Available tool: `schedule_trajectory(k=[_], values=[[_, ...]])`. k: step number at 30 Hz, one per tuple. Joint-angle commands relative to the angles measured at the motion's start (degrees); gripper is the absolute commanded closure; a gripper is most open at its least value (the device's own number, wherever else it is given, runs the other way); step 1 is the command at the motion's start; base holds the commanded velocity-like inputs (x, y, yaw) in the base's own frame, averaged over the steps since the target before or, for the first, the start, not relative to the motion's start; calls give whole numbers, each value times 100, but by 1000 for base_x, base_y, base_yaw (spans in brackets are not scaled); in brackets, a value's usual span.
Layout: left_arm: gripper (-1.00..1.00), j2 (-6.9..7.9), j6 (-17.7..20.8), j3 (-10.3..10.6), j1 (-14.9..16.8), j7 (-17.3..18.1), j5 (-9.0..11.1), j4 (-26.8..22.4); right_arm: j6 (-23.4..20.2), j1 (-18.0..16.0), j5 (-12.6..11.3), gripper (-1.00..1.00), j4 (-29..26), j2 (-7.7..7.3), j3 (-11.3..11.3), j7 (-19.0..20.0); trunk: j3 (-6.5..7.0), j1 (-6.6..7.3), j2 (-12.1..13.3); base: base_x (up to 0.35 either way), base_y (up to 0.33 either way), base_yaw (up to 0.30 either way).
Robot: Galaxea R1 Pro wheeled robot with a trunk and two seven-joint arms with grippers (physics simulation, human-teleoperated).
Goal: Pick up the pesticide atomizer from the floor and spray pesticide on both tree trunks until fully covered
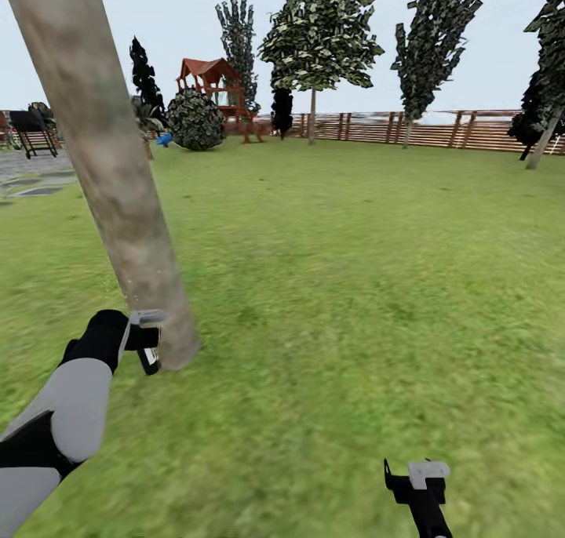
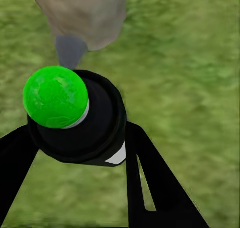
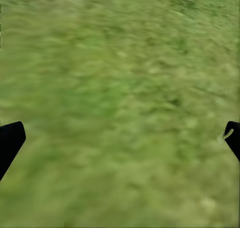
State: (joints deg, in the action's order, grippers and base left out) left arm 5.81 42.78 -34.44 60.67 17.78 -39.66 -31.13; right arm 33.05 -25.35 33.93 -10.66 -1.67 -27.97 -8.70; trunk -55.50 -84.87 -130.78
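A thick mottled grey-brown tree trunk (image 1: 102,154) leans across the left of the head view; its base (image 2: 85,13) meets the grass. My left gripper (image 1: 151,342) sits right beside that base, shut on the pesticide atomizer (image 2: 100,123). From the left wrist, the atomizer is a dark round body with a bright green ball on it and a grey part pointing at the trunk. My black fingers (image 2: 150,173) flank it. Low at the right, my right gripper (image 1: 416,475) hangs open over bare grass (image 3: 120,88). A second leafy tree (image 1: 314,44) stands far off by the fence.
Open lawn (image 1: 353,271) stretches ahead to a brown slat fence (image 1: 439,130). A red play tower (image 1: 212,83), a round shrub (image 1: 195,120), dark conifers and a grey paved patch (image 1: 31,177) lie far back at the left.
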Motion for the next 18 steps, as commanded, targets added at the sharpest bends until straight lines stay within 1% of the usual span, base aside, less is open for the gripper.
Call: schedule_trajectory(k=[1,2,4,6,8,10,12,13,14,16,18], values=[[100,17,14,-39,7,40,-43,-7,18,-5,61,-100,9,0,-25,-35,-5,1,-2,57,-237,246],[100,51,13,-41,7,31,-41,-7,18,-5,61,-100,8,1,-25,-35,-5,1,-2,98,-206,257],[100,163,11,-33,6,19,-29,-7,18,-5,61,-100,8,1,-25,-35,-5,1,-2,90,-107,270],[100,187,11,0,6,9,-26,-5,18,-5,61,-100,6,2,-25,-35,-5,1,-2,31,-35,275],[100,156,16,5,9,-73,-58,5,18,-5,61,-100,7,5,-25,-35,-5,1,-2,7,-8,277],[100,99,36,-5,48,-257,-39,12,18,-5,61,-100,4,6,-25,-35,-5,1,-2,2,-3,277],[100,-31,55,-9,69,-434,-29,12,18,-5,61,-100,3,5,-25,-35,-5,1,-2,1,-1,275],[100,-52,53,2,47,-455,-38,12,18,-5,61,-100,3,5,-25,-35,-5,1,-2,0,0,221],[100,-58,39,13,27,-465,-52,11,18,-5,61,-100,3,2,-25,-35,-5,1,-2,0,0,119],[100,-23,17,21,11,-450,-62,11,18,-5,61,-100,3,1,-25,-35,-5,1,-2,63,0,58],[100,-10,0,27,1,-437,-67,11,18,-5,61,-100,4,3,-25,-35,-5,1,-2,250,0,15]])
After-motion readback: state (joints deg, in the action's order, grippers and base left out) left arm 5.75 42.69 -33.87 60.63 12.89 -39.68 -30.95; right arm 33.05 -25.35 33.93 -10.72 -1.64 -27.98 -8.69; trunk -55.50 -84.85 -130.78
